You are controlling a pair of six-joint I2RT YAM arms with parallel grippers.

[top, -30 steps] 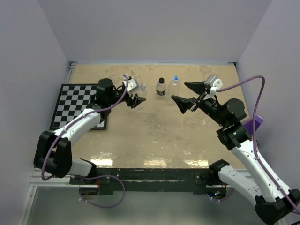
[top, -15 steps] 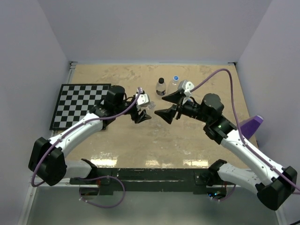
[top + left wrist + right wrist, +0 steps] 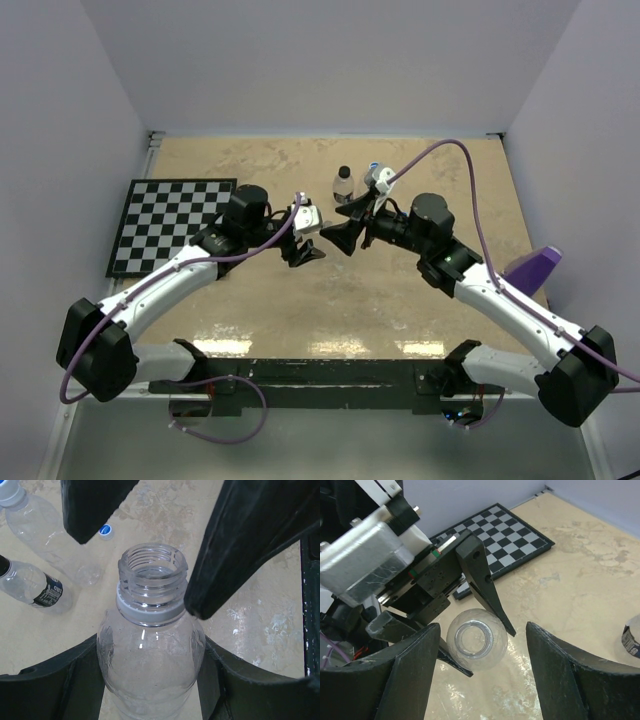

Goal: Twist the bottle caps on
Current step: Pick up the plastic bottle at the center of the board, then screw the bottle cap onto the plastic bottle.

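On the beige table (image 3: 420,300), beside a checkered mat (image 3: 165,215), the left gripper (image 3: 303,248) pinches an uncapped bottle (image 3: 150,655) near the middle. The right gripper (image 3: 343,222) has its jaws spread either side of the threaded neck. Behind stand a blue-capped bottle (image 3: 35,520), a black-capped bottle (image 3: 35,587) with an unreadable dark label, and a loose blue cap (image 3: 105,530).

You have a black-and-white checkerboard (image 3: 165,215) lying flat on the far left of the table (image 3: 420,300), its left edge close to the left wall (image 3: 60,150). The tabletop is tan and mottled, with glare along its near edge. At the right edge you can see a purple object (image 3: 535,265), partly hidden.
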